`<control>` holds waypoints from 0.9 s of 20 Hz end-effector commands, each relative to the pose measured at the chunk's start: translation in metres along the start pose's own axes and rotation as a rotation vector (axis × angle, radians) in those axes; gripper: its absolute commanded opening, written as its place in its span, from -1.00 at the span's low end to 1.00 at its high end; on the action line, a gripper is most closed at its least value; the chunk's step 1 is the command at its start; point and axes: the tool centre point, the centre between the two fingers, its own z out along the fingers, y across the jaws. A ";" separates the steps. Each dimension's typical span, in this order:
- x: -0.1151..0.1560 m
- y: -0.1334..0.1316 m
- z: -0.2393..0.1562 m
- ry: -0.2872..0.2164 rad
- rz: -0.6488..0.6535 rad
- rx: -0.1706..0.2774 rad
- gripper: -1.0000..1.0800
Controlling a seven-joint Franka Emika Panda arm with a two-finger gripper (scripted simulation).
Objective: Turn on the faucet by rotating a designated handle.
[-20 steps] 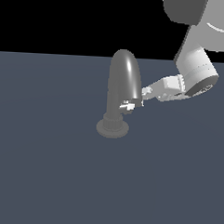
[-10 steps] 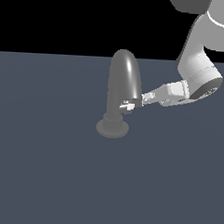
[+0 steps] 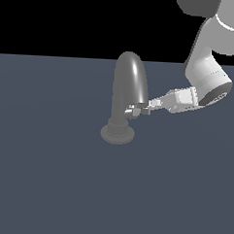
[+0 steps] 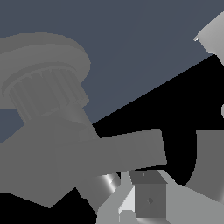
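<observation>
Reached in from the exterior view's right, gripper (image 3: pixel 140 110) low against the faucet (image 3: pixel 129 85) just above its ribbed base, right at the small grey handle (image 3: pixel 134 109); turning apparently begun or about to begin, most of the rotation probably still ahead (no water to judge by). Fingers (image 4: pixel 151 199) close together beside the lever; whether pinching it, impossible to tell. Nothing else on the table (image 3: pixel 47 183), only the faucet's own arch crowding the wrist.

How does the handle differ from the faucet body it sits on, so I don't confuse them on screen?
The handle is a flat grey bar; the faucet is a thick dark grey arch. The handle sticks out sideways low on the stem, while the faucet stands upright on a ribbed disc. The gripper meets the handle, not the arch. The handle looks matte.
</observation>
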 end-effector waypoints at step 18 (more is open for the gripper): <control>0.041 -0.031 0.001 -0.003 0.002 -0.006 -1.00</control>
